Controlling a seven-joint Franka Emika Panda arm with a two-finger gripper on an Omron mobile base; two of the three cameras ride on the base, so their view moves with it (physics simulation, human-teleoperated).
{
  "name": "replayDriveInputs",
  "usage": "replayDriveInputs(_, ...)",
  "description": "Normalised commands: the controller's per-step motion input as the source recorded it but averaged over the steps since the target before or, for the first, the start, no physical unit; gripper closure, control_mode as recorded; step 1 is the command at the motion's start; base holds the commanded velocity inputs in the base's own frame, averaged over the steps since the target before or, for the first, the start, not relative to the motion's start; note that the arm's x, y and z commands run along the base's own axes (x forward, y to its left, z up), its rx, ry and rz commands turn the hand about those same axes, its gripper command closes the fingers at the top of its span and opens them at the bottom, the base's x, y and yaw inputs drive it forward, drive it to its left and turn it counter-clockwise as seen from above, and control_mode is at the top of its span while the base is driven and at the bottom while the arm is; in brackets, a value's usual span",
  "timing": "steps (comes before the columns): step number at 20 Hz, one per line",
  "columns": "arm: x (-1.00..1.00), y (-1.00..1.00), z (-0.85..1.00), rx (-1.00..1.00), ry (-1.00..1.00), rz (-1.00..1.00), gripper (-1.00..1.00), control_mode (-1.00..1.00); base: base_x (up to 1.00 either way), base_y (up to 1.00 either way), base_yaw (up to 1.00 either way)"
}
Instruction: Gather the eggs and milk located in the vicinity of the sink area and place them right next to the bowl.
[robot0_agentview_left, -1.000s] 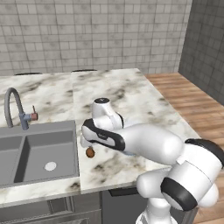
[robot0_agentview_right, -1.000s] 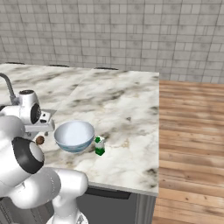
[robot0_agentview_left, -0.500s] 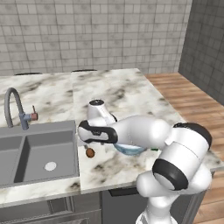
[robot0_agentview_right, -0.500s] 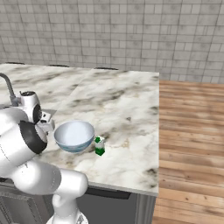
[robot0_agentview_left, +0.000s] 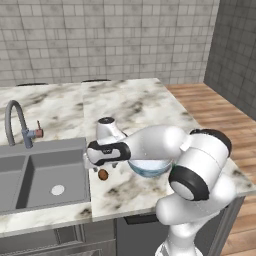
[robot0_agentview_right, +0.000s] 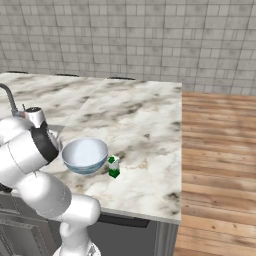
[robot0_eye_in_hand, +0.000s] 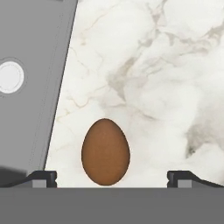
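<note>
Hand (robot0_eye_in_hand: 111, 177) spread wide and empty above the egg (robot0_eye_in_hand: 105, 151) on the worktop (robot0_eye_in_hand: 153, 78), beside the sink (robot0_eye_in_hand: 30, 78). Best centred over the egg before closing gently.

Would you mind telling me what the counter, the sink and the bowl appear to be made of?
The counter looks like polished marble or a similar stone: white with grey-brown veining. The sink looks like matte grey metal or composite, uniform and without shine; which one is unclear. The bowl seems glazed ceramic or glass: pale blue-white, smooth, with a glossy sheen.
</note>
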Motion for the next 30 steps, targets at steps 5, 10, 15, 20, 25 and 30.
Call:
replayDriveInputs(5,-0.01,0.02,-0.30,0.00,0.00,0.00,-1.00,-1.00,0.00,0.00,0.00)
replayDriveInputs(10,0.00,0.00,-0.28,0.00,0.00,0.00,-1.00,-1.00,0.00,0.00,0.00)
replayDriveInputs(15,0.00,0.00,-0.08,0.00,0.00,0.00,-1.00,-1.00,0.00,0.00,0.00)
replayDriveInputs(20,0.00,0.02,-0.03,0.00,0.00,0.00,1.00,-1.00,0.00,0.00,0.00)
replayDriveInputs(25,0.00,0.00,0.00,0.00,0.00,0.00,1.00,-1.00,0.00,0.00,0.00)
replayDriveInputs(30,-0.20,-0.07,0.01,0.00,-0.01,0.00,1.00,-1.00,0.00,0.00,0.00)
